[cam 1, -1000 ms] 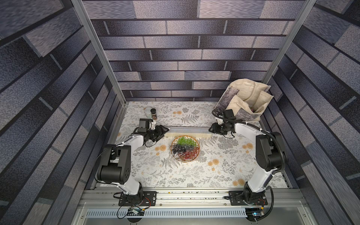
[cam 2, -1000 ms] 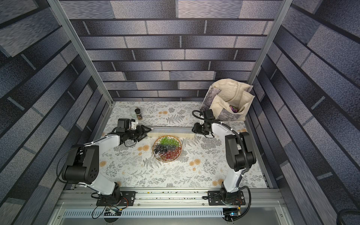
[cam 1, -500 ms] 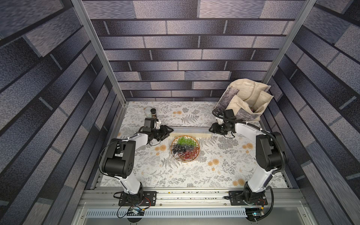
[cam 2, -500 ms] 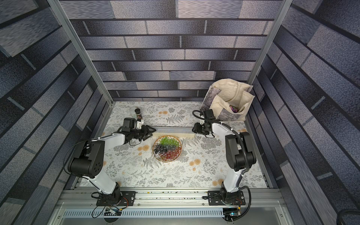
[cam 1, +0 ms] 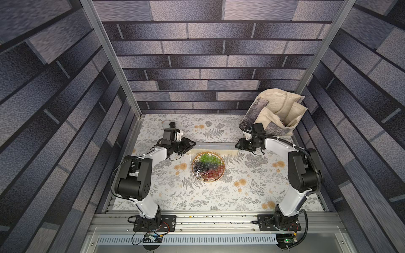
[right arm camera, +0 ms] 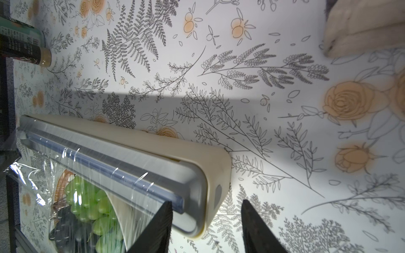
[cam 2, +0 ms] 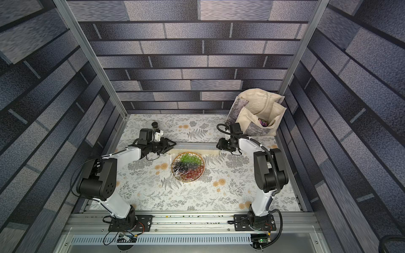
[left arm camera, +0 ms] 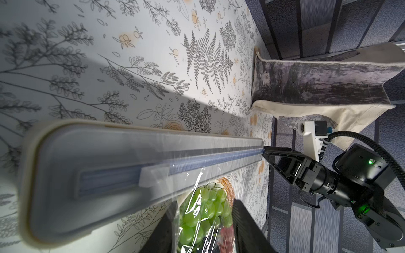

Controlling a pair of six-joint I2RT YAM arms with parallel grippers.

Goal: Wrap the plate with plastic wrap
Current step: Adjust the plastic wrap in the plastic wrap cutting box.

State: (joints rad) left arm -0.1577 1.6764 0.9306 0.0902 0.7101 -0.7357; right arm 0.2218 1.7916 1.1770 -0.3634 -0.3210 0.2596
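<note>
Wrapping stage: I judge the cover laid but unfinished. The plastic wrap (right arm camera: 32,181) runs from the box (cam 1: 212,146) over the plate (cam 1: 223,167); the step in hand looks like pinching the film's side edge at the box's left end.
Plate position: mid-tabletop (cam 1: 197,197), just in front of the box, with its grapes (left arm camera: 197,214) under film.
Left tool (left arm camera: 203,203): at the box's left end. My fingers stand apart, film edge and grapes show between them, and nothing is clamped.
Right tool (right arm camera: 206,201): fingers apart, astride the box's right end. I see no grip.
Method: I should close on film alone, beside the plate's rim, clear of the grapes and the box lip. The sheet wants to be taut and level, and my right tool should steady the box so the pull does not drag it onto the plate.
Risk: thin film is likely to bunch and cling to itself if pinched slack.
Not made out: in both top views the film barely shows. Whether it is severed from the roll, I cannot tell. Whether my right fingertip bears on the box is unclear. Both wrist views cut off the plate's near half.
</note>
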